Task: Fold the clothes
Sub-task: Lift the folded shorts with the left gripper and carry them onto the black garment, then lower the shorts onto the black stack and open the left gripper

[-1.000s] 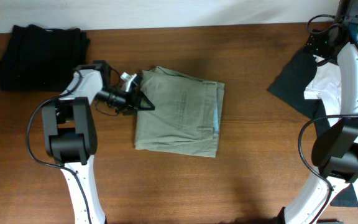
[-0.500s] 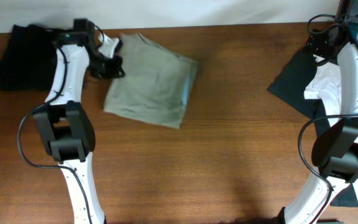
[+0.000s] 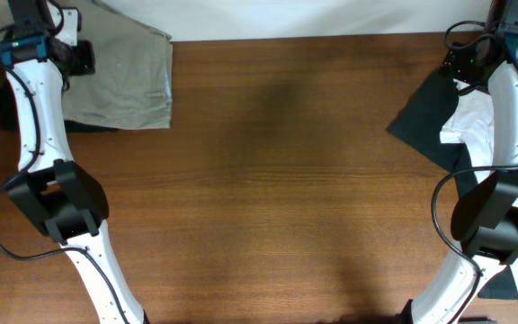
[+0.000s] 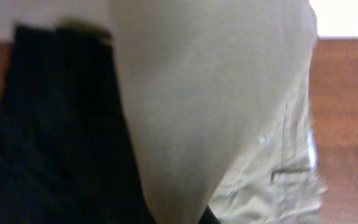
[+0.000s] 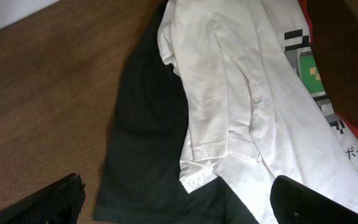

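**Khaki garment (image 3: 129, 76) at the table's left corner, pinched by the left gripper (image 3: 77, 58)**

In the overhead view, the folded khaki garment lies at the top left corner of the table (image 3: 286, 180). It partly covers a black stack of clothes (image 4: 48, 137). The left gripper sits at its left edge. In the wrist view the cloth narrows to a pinch at the bottom edge, so the jaws are closed on it, with the fingers hidden. Across the table, the right gripper (image 5: 185, 208) is spread wide and holds nothing. It hangs above a white T-shirt (image 5: 247, 93) lying on a black garment (image 5: 148, 143).

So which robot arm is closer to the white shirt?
Right. The right end effector hangs open above the white shirt; the left end effector is across the table, at the green trousers.
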You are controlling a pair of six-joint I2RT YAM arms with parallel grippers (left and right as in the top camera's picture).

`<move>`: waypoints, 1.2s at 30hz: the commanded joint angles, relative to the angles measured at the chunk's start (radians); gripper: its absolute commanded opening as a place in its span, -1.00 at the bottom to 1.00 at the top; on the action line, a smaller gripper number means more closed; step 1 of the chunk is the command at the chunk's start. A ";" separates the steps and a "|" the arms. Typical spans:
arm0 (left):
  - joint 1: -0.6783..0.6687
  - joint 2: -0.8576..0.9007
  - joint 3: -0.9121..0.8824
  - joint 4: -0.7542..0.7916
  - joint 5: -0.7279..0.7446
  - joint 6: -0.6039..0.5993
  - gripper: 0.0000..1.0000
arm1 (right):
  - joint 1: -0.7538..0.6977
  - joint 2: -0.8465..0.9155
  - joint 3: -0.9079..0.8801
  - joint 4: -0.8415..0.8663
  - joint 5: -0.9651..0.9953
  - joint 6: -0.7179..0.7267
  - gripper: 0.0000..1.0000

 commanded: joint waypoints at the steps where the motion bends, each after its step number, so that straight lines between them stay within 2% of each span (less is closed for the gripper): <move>1: 0.009 -0.006 0.115 0.026 -0.037 0.024 -0.99 | 0.003 -0.013 0.011 0.001 0.016 -0.002 0.97; 5: 0.033 -0.004 0.118 0.031 -0.062 0.023 -0.99 | 0.003 -0.013 0.011 0.001 0.016 -0.003 0.97; 10: 0.095 0.042 0.118 0.045 -0.089 -0.048 -0.99 | 0.003 -0.013 0.011 0.001 0.016 -0.003 0.97; 18: 0.175 0.123 0.118 0.241 -0.102 -0.029 -0.99 | 0.003 -0.013 0.011 0.001 0.016 -0.002 0.97; 23: 0.196 0.192 0.118 0.247 -0.103 -0.029 -0.98 | 0.003 -0.013 0.011 0.001 0.016 -0.003 0.97; 24: 0.197 0.209 0.118 0.252 -0.103 -0.029 -0.92 | 0.003 -0.013 0.011 0.001 0.016 -0.003 0.97; 25: 0.199 0.225 0.118 0.260 -0.112 -0.029 -0.32 | 0.003 -0.013 0.011 0.001 0.016 -0.003 0.97; 26: 0.201 0.236 0.118 0.264 -0.136 -0.029 -0.32 | 0.003 -0.013 0.011 0.001 0.016 -0.003 0.97; 28: 0.203 0.243 0.118 0.270 -0.201 -0.029 -0.46 | 0.003 -0.013 0.011 0.000 0.016 -0.003 0.97; 29: 0.205 0.243 0.118 0.279 -0.227 -0.029 -0.44 | 0.003 -0.013 0.011 0.001 0.016 -0.002 0.97; 31: 0.206 0.226 0.118 0.286 -0.234 -0.030 -0.22 | 0.003 -0.013 0.011 0.000 0.016 -0.002 0.97; 32: 0.204 0.211 0.118 0.285 -0.233 -0.031 0.19 | 0.003 -0.013 0.011 0.001 0.016 -0.002 0.97; 35: 0.182 0.158 0.118 0.288 -0.185 -0.067 0.25 | 0.003 -0.013 0.011 0.001 0.016 -0.003 0.97; 36: 0.179 0.156 0.118 0.291 -0.173 -0.067 -0.13 | 0.003 -0.013 0.011 0.001 0.016 -0.002 0.97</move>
